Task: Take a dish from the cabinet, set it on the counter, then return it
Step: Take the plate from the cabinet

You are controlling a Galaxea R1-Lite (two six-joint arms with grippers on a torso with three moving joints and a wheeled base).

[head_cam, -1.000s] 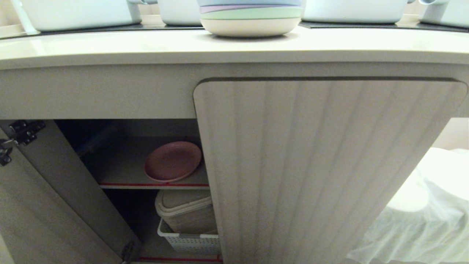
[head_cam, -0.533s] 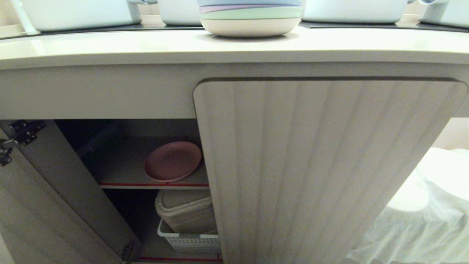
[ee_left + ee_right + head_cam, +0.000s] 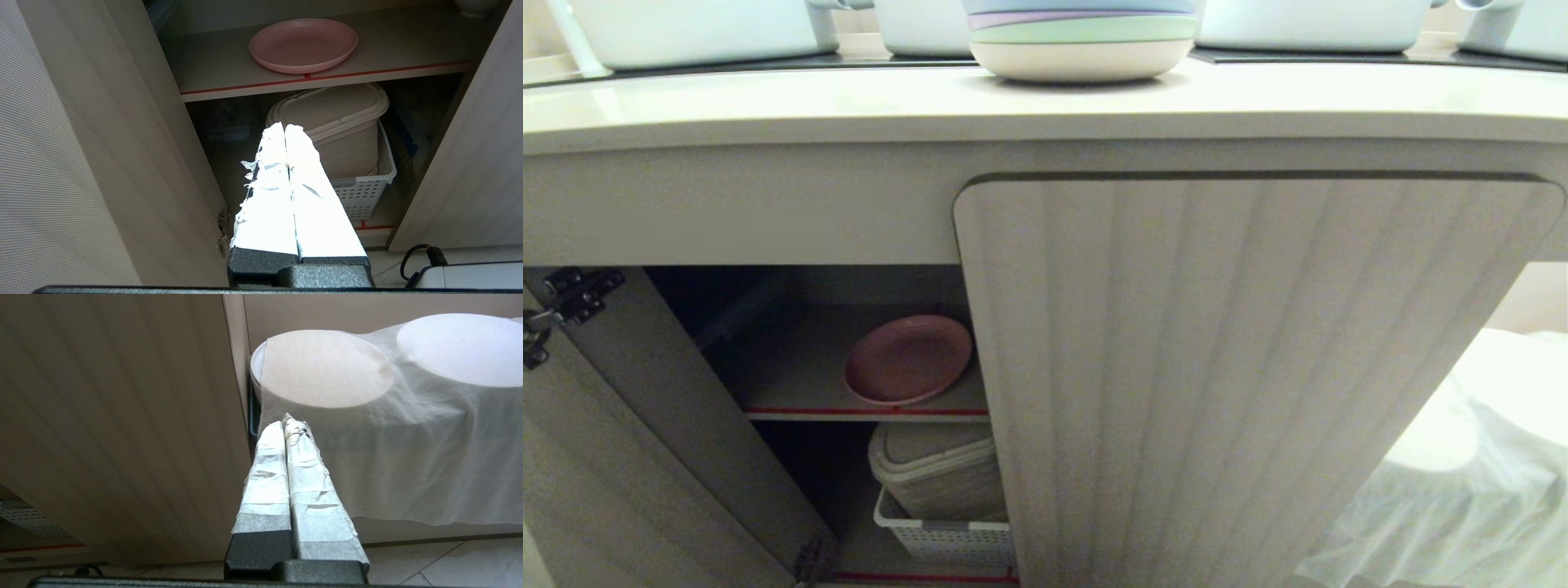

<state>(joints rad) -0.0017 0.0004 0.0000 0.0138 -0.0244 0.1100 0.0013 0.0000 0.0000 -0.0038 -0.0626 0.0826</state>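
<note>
White tape wraps the fingers of both grippers, each pair pressed together with nothing between. The left gripper (image 3: 285, 127) hangs outside the cabinet (image 3: 1241, 367), in front of its open left half and clear of everything inside. The right gripper (image 3: 284, 424) hangs before the closed right door (image 3: 118, 428), near that door's edge, with a white cloth (image 3: 408, 457) draped over round shapes beyond it. Neither gripper appears in the head view.

The left door (image 3: 613, 457) stands swung open, a black hinge (image 3: 572, 296) showing at its top. On the lower level a white perforated basket (image 3: 363, 192) holds a beige lidded container (image 3: 335, 118). Above it, on the grey upper shelf (image 3: 792, 367) with a red front edge, the dish (image 3: 908, 359) lies flat, near the shelf's front edge and just beside the closed door's edge in the head view.

Farther up, the counter (image 3: 849, 102) carries a stack of pastel plates (image 3: 1082, 41) topped in blue, resting on a white bowl. Behind it, pale pots (image 3: 1307, 24) stand on black cooktop panels (image 3: 768, 61).
</note>
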